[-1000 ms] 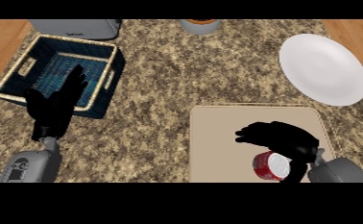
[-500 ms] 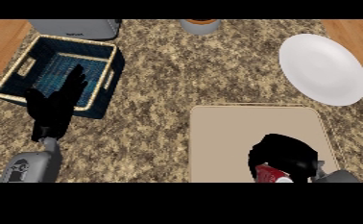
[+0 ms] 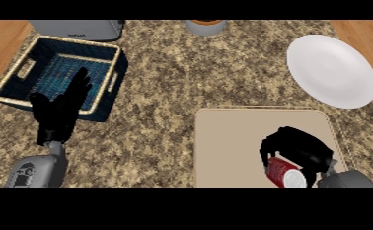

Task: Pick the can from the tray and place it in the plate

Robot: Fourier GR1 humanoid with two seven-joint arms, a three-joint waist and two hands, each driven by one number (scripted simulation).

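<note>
A red can (image 3: 282, 172) with a white end is held tilted in my right hand at the beige tray (image 3: 233, 145), near the tray's front right part. My right hand (image 3: 299, 147) is over it, fingers and thumb curled down round the can's body and hiding part of it. The white plate (image 3: 328, 70) sits at the right, beyond the tray and apart from the hand. At the left, my left hand (image 3: 62, 110) rests open with fingers up, in front of the basket.
A dark blue basket (image 3: 109, 73) with a pale rim stands at the back left. A grey appliance (image 3: 76, 28) and a grey cup with an orange top (image 3: 205, 25) stand along the back edge. The counter is speckled stone.
My right hand has come down and back over the can, and its fingers have closed round it. The left hand has stayed put.
</note>
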